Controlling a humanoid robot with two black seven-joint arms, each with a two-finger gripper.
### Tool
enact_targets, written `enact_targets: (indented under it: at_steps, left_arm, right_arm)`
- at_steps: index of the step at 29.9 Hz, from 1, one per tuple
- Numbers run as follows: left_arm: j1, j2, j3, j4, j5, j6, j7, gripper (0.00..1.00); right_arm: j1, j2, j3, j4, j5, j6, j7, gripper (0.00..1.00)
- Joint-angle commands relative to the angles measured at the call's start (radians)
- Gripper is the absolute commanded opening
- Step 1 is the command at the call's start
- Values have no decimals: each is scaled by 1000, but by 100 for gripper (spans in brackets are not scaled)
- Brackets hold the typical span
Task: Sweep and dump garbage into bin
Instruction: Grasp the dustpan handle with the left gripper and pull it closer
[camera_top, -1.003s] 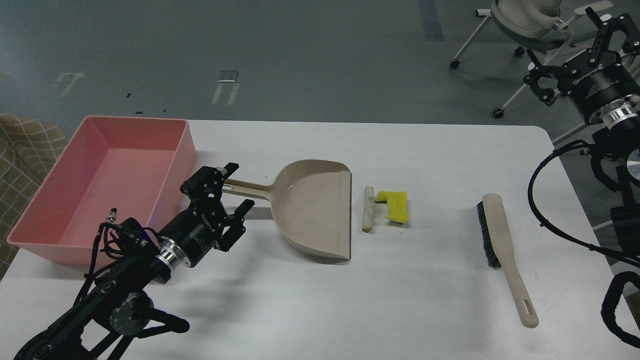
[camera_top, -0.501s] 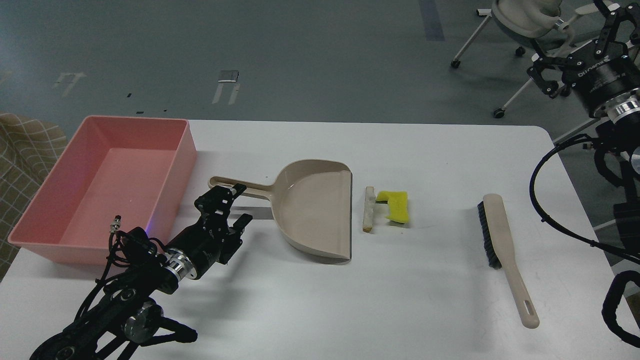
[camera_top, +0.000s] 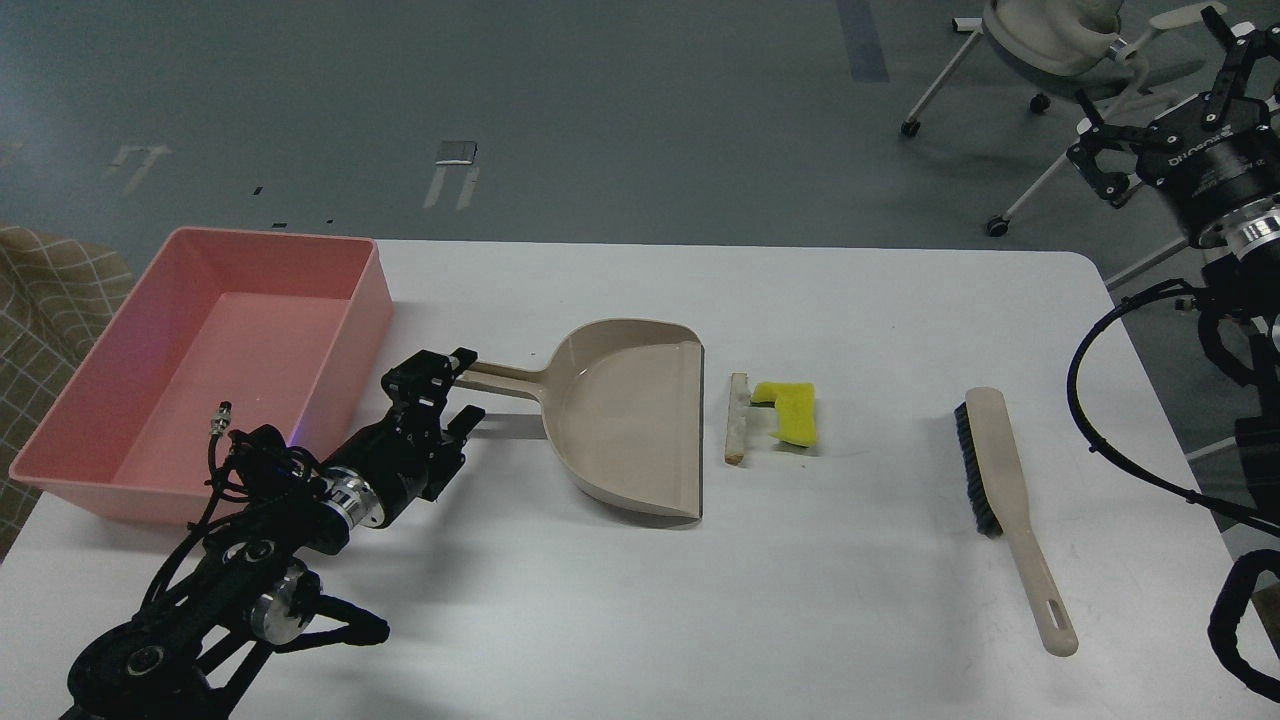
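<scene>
A white bench (camera_top: 640, 600) is seen from above. The pink bin (camera_top: 200, 370) stands at its far left corner. The beige dustpan (camera_top: 625, 420) lies at centre, its handle directed towards the bin and its open lip towards the garbage. The garbage is set just beside that lip: a whitish-tan slice (camera_top: 738, 418) nearest the pan and, touching or nearly touching it on the far side, a yellow sponge piece (camera_top: 790, 412) with a dark edge. A beige brush (camera_top: 1005, 500) with black bristles lies well apart, to the right.

The left hand (camera_top: 440, 392) is positioned at the tip of the dustpan handle, its fingers lying either side of it (whether they are clamped on the handle or merely around it cannot be told). The right hand (camera_top: 1185, 105) is raised beyond the bench's right edge with its fingers spread apart; white lettering on its black body is visible but cannot be read with confidence.
</scene>
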Motion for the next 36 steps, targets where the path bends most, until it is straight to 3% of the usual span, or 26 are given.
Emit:
enact_targets:
  at_steps: [1,13,21,36]
  left_arm:
    - [-10,1,1,8,0,0,2,75]
    - [-9,-2,79,-44,2,49,15,75]
    - [-50,-7,87,-26,0,71,68,75]
    - [-98,-13,87,25,-3,75,71,75]
  right_arm:
    - [0,0,2,2,1,0,0,100]
    - [-4,-1,1,0,1,0,1,100]
    - [-13,-3,2,0,1,0,0,100]
    - [-19,-1,2,0,1,0,0,100]
